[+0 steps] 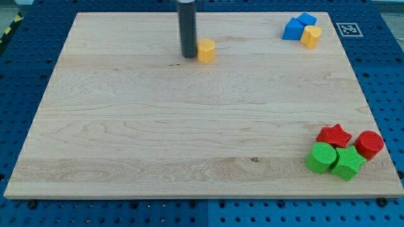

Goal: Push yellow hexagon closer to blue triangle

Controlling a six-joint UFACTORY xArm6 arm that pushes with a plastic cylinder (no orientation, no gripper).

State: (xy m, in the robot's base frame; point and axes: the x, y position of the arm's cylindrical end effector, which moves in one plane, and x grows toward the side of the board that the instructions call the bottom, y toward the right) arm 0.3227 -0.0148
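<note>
A yellow hexagon block (206,50) lies near the view's top, about midway across. My tip (189,56) stands just left of it, touching it or nearly so. The blue triangle (292,29) sits at the view's top right, well to the right of the hexagon. A second blue block (307,19) lies behind the triangle, and a second yellow block (310,36) touches both on their right side.
The wooden board (158,139) lies on a blue pegboard table. At the view's bottom right a cluster holds a red star (334,135), a red cylinder (369,144), a green cylinder (322,157) and another green block (348,162).
</note>
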